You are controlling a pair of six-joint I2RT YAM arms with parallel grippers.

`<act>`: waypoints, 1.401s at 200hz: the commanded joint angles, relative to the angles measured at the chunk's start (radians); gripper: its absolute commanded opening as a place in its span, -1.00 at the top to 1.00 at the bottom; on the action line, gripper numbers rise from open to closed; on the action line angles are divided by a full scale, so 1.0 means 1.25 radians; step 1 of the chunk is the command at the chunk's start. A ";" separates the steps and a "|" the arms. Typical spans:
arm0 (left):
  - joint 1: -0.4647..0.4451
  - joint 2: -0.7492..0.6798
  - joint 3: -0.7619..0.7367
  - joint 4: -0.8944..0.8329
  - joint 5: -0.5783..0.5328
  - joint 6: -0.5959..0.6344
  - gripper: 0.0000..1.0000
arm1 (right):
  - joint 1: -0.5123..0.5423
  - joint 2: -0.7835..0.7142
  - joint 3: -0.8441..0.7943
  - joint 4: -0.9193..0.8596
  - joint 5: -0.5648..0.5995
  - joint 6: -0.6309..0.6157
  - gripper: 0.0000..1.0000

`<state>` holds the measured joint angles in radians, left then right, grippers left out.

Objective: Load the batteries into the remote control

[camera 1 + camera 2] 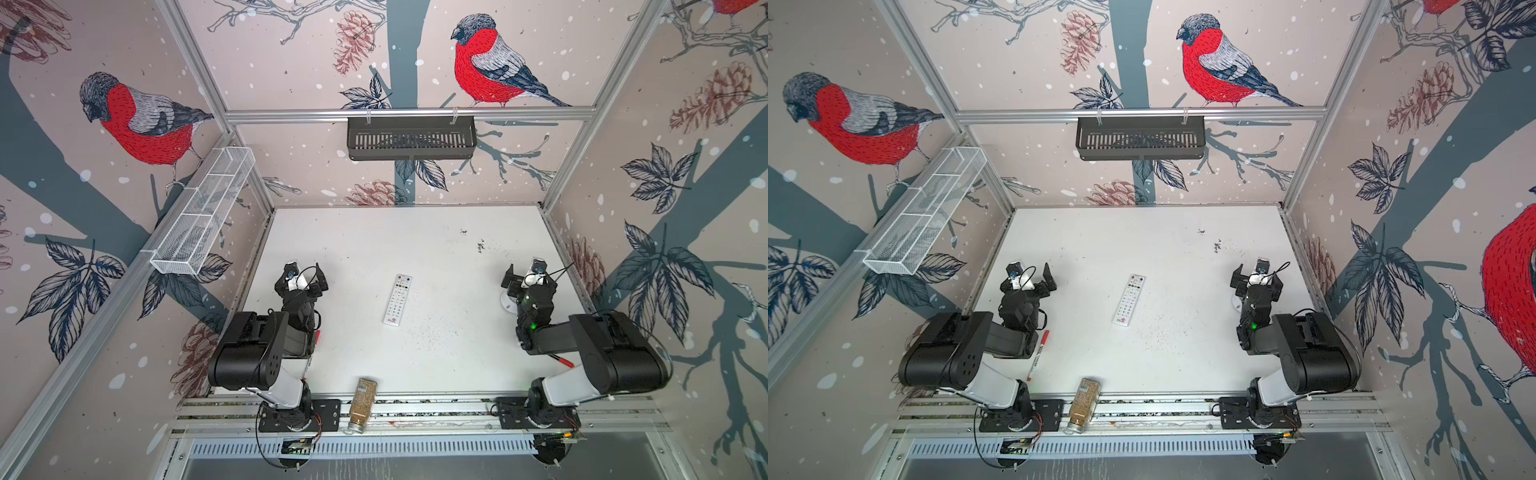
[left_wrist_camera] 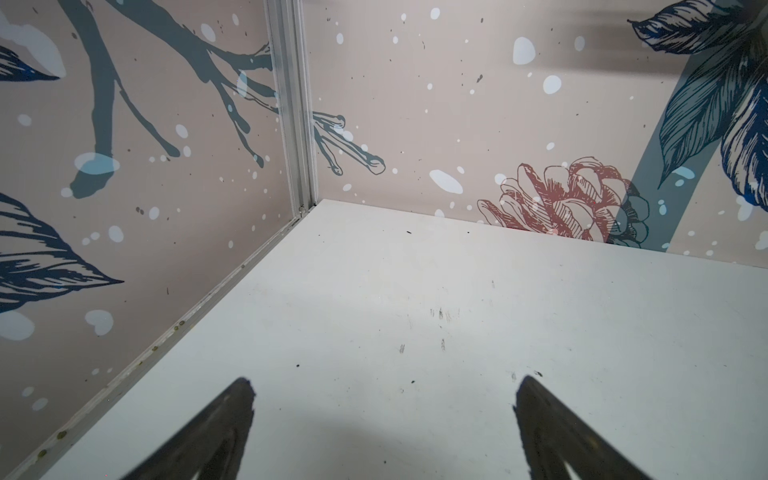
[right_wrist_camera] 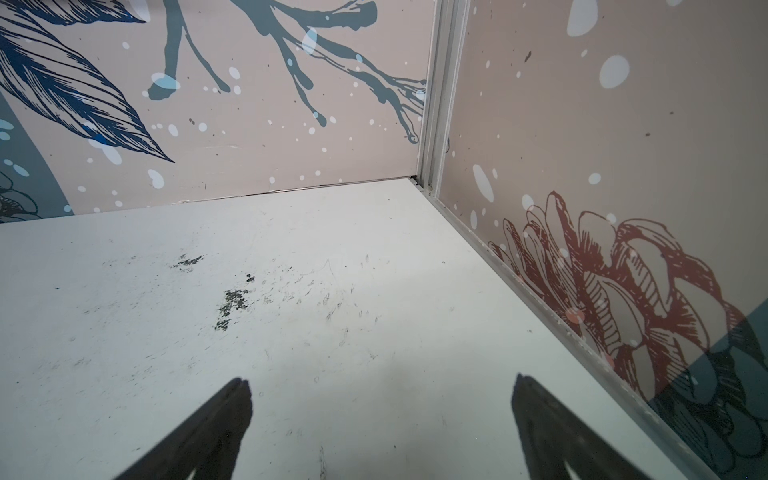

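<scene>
- Left gripper [image 2: 386, 381], right gripper [image 3: 381, 380]: jaws spread wide over bare table [image 1: 365, 241].
- Table: white, scuffed, dark specks.
- Remote control [image 1: 397, 300]: flat between both grippers, touching neither.
- Bird-print walls [image 1: 145, 124] around.

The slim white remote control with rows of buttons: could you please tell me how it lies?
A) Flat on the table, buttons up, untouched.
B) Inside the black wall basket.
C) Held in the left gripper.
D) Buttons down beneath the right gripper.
A: in both top views the slim white remote control lies flat on the white table, buttons up, while the left gripper and right gripper stand open, away from it.
</scene>
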<state>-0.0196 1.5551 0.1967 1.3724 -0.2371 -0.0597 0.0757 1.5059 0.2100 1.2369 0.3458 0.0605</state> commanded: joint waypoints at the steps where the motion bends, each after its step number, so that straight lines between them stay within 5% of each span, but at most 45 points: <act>1: -0.002 0.001 0.003 -0.007 0.010 0.013 -0.95 | -0.005 -0.002 0.007 -0.003 -0.021 0.018 -0.99; 33: -0.007 0.002 0.016 -0.032 0.038 0.032 -0.97 | -0.071 -0.008 0.011 -0.020 -0.289 -0.007 -0.99; 47: -0.009 0.003 0.018 -0.031 0.042 0.038 -0.96 | -0.077 -0.009 0.005 -0.012 -0.327 -0.020 -0.98; 94: -0.009 0.003 0.020 -0.035 0.041 0.037 -0.96 | -0.062 -0.007 0.020 -0.037 -0.203 0.014 -0.99; 280: -0.010 0.002 0.020 -0.035 0.040 0.038 -0.96 | -0.037 -0.005 0.020 -0.034 -0.157 0.001 -0.99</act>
<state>-0.0326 1.5578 0.2161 1.3163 -0.1875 -0.0216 0.0265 1.4994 0.2310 1.1824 0.1383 0.0559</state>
